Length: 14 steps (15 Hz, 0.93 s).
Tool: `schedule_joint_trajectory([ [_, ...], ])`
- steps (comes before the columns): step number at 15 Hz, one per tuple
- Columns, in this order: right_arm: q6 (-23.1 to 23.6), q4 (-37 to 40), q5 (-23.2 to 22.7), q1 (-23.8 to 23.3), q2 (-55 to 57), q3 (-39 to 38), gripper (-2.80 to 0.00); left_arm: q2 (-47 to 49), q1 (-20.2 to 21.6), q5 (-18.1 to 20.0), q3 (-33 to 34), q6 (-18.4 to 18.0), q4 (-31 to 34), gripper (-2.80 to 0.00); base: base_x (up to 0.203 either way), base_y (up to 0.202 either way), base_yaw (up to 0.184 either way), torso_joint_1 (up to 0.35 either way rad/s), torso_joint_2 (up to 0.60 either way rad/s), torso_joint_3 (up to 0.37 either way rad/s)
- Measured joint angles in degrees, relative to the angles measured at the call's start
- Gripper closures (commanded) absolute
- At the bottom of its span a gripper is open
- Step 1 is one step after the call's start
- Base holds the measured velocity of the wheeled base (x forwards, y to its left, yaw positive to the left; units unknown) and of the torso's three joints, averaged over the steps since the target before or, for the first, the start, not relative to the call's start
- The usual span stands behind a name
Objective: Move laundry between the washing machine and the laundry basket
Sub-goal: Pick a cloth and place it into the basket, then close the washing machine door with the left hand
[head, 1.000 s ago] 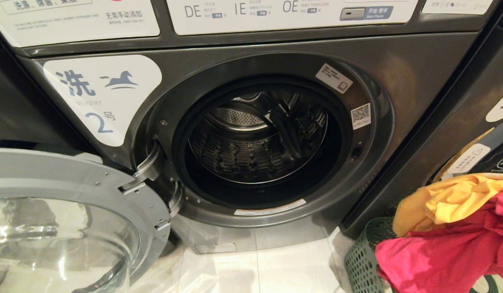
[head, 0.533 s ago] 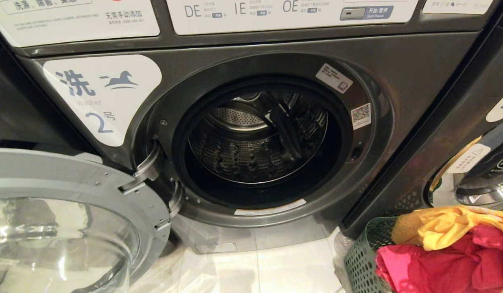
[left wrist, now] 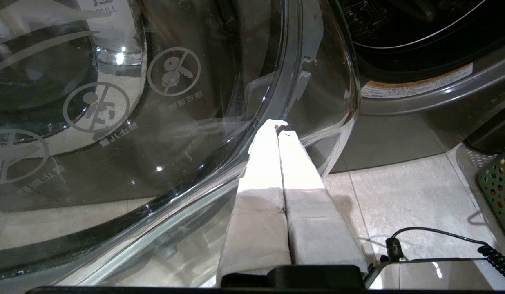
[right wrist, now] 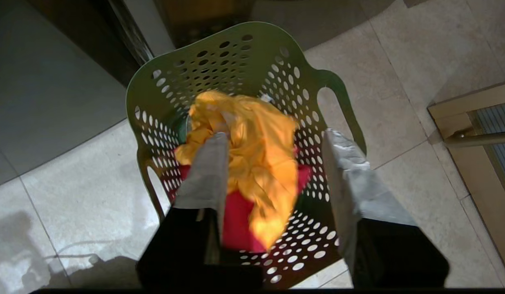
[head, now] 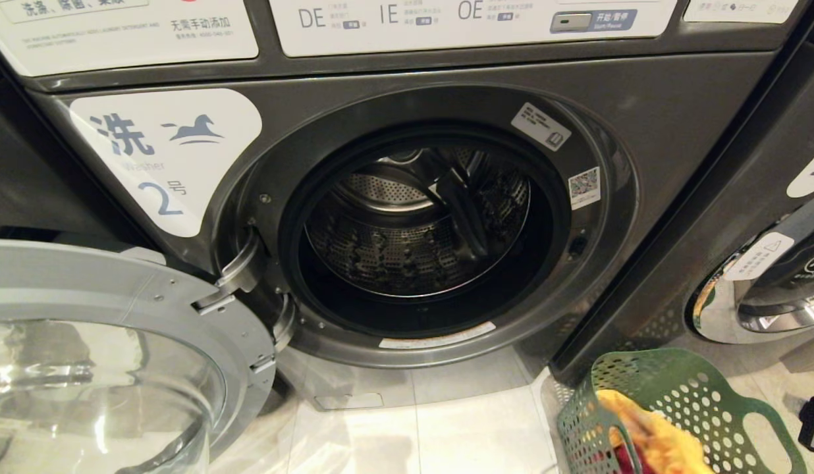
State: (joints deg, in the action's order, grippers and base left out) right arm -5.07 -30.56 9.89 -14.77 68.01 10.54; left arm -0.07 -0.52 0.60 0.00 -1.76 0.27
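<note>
Right gripper is hanging released directly above the green basket; yellow garment lying below. Left gripper clenched, parked.

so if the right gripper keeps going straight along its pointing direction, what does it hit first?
Most likely the yellow garment heaped in the green basket. The right gripper points down into the basket with its fingers spread, not gripping the cloth. Depth is unclear.

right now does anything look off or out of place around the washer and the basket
Nothing stands out. The washer door hangs open, the drum shows no laundry, and the yellow garment and red garment sit inside the green basket, below the open right pincer.
</note>
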Motion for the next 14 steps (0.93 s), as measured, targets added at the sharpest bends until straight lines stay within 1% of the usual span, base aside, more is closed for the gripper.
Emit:
schedule_joint_trajectory([
  [4,0.4,-0.1,-0.6,0.2,0.2,0.3,-2.80,0.0,0.0,0.0,0.0,0.0,0.0,0.00,0.000,0.000,0.000,0.000,0.00,0.000],
  [7,2.2,-0.4,-2.7,2.0,-4.0,0.6,-2.80,0.0,0.0,0.0,0.0,0.0,0.0,0.00,0.000,0.000,0.000,0.000,0.00,0.000],
  [8,3.7,-0.5,-3.3,3.2,-6.0,0.3,0.00,0.0,0.0,0.0,0.0,0.0,0.0,0.00,0.000,0.000,0.000,0.000,0.00,0.000],
  [10,6.5,-0.5,-3.8,7.2,-10.6,-0.9,0.00,0.0,0.0,0.0,0.0,0.0,0.0,0.00,0.000,0.000,0.000,0.000,0.00,0.000],
  [12,7.5,-0.3,-3.8,10.6,-15.7,-1.7,0.00,0.0,0.0,0.0,0.0,0.0,0.0,0.00,0.000,0.000,0.000,0.000,0.00,0.000],
  [14,8.8,1.1,-4.1,12.8,-22.0,-2.5,0.00,0.0,0.0,0.0,0.0,0.0,0.0,0.00,0.000,0.000,0.000,0.000,0.00,0.000],
])
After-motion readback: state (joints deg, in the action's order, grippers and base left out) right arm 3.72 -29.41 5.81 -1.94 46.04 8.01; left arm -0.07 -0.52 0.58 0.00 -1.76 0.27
